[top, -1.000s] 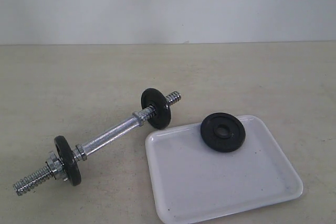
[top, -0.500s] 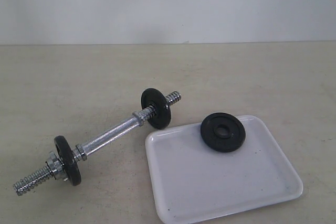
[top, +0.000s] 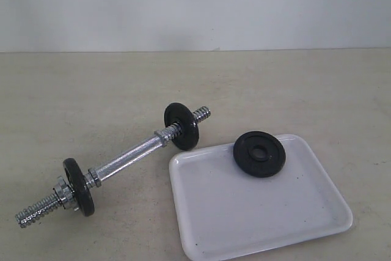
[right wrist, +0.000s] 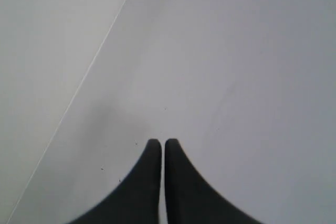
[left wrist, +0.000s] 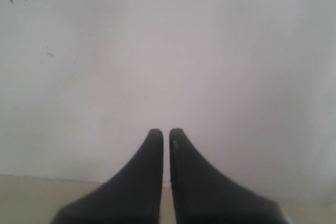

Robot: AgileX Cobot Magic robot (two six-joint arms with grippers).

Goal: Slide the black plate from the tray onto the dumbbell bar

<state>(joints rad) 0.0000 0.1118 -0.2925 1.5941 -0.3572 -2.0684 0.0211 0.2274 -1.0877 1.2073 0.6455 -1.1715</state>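
The black plate (top: pixel 259 154) lies flat at the far edge of the white tray (top: pixel 263 212), its central hole facing up. Left of the tray the dumbbell bar (top: pixel 125 157) rests slantwise on the table, with one black disc (top: pixel 181 126) near its far threaded end and another (top: pixel 79 186) near its close end. Neither arm appears in the exterior view. My left gripper (left wrist: pixel 166 132) is shut, facing a pale wall with nothing between its fingers. My right gripper (right wrist: pixel 159 142) is also shut and holds nothing, pointed at a plain white surface.
The beige table (top: pixel 305 90) stretches behind the dumbbell and tray up to a white wall (top: pixel 195 4). The tray's close corner reaches the bottom edge of the exterior view.
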